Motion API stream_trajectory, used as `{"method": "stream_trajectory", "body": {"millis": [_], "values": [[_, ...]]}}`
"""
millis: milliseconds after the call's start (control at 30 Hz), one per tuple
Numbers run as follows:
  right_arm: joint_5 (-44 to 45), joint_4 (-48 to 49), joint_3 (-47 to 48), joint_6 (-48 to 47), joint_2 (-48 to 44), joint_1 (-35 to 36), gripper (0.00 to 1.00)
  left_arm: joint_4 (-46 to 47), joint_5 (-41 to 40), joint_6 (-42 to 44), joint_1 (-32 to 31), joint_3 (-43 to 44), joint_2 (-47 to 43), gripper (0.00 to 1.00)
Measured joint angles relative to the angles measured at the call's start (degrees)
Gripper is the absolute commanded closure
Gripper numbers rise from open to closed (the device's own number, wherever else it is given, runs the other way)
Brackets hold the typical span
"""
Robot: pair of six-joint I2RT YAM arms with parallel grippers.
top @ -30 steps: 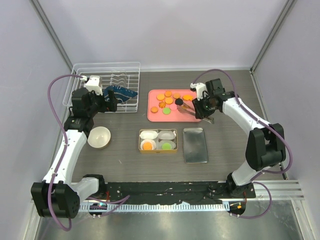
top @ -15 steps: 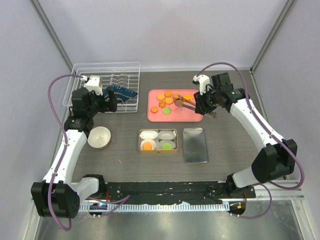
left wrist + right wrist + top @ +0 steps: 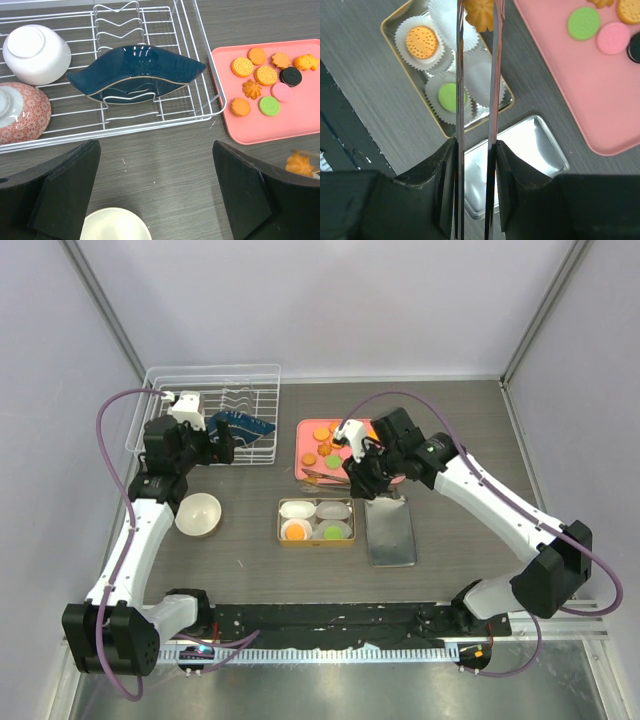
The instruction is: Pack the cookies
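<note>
Orange flower cookie pinched at the tips of the tweezers, just by the far edge of the gold tin. Right gripper clamped on tweezers. Other cookies on pink tray. Left gripper wide, near dish rack.

Over at the back left, the white wire rack holds a dark blue leaf-shaped dish on edge, with an upturned white bowl and a red-patterned bowl beside it. A cream bowl sits on the grey counter just in front. Mid-counter there's the pink tray, and nearer, the gold tin lined with white paper cups, its silver lid lying just beside it.
</note>
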Motion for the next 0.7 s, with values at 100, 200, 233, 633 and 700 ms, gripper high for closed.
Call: {"method": "stream_trajectory", "body": {"millis": [100, 200, 233, 633, 700], "values": [[0.15, 0.0, 0.0, -0.02, 0.13, 2.93, 0.73, 0.0, 0.0, 0.0, 0.0, 0.0, 0.0, 0.0], [0.48, 0.0, 0.0, -0.15, 0.5, 5.27, 0.73, 0.0, 0.0, 0.0, 0.0, 0.0, 0.0, 0.0], [0.55, 0.0, 0.0, -0.17, 0.66, 5.79, 0.73, 0.0, 0.0, 0.0, -0.02, 0.0, 0.0, 0.0], [1.2, 0.07, -0.09, -0.42, 3.85, 8.31, 0.73, 0.0, -0.02, 0.13, 0.0, 0.0, 0.0, 0.0], [1.31, 0.11, -0.22, -0.42, 4.09, 8.41, 0.73, 0.0, -0.02, 0.17, 0.0, 0.0, 0.0, 0.0]]}}
